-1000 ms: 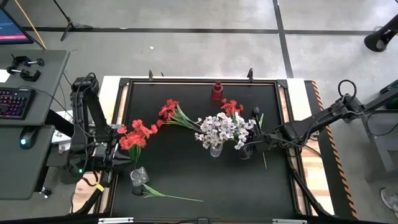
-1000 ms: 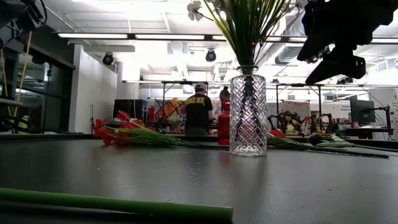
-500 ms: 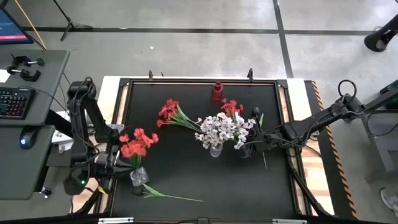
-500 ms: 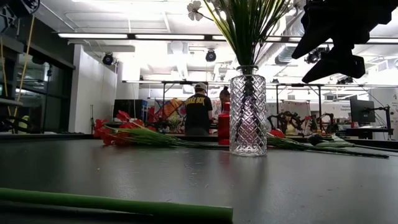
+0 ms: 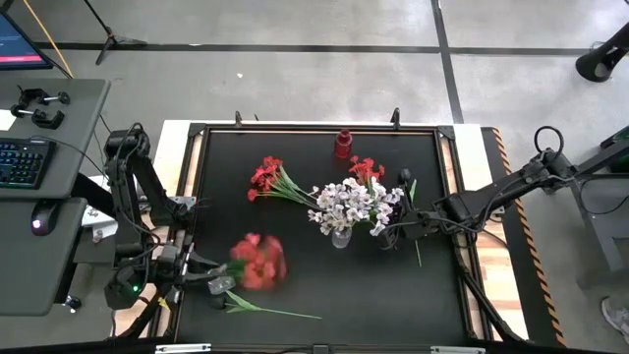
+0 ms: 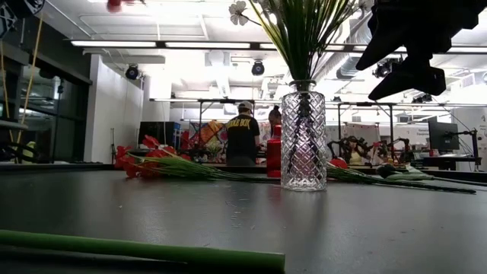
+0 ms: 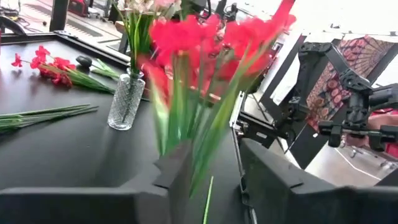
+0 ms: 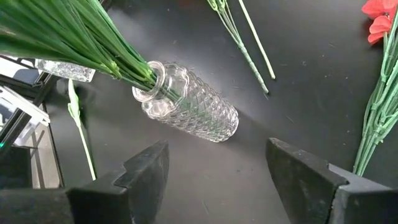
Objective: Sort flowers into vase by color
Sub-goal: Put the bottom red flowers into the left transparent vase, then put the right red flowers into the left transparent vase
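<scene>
Fingers of the left gripper (image 7: pixel 208 171) stand parted, the red flower bunch (image 5: pixel 258 264) tipping to the right with its vase (image 5: pixel 220 284); right gripper (image 8: pixel 214 177) waits open beside the white-flower vase (image 8: pixel 189 104).

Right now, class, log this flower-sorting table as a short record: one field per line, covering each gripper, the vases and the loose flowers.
left gripper: open, red flower bunch blurred between its fingers, over the small vase
right gripper: open, beside the clear vase
clear vase: upright, holds white flowers
loose on the table: red flowers, green stem
</scene>
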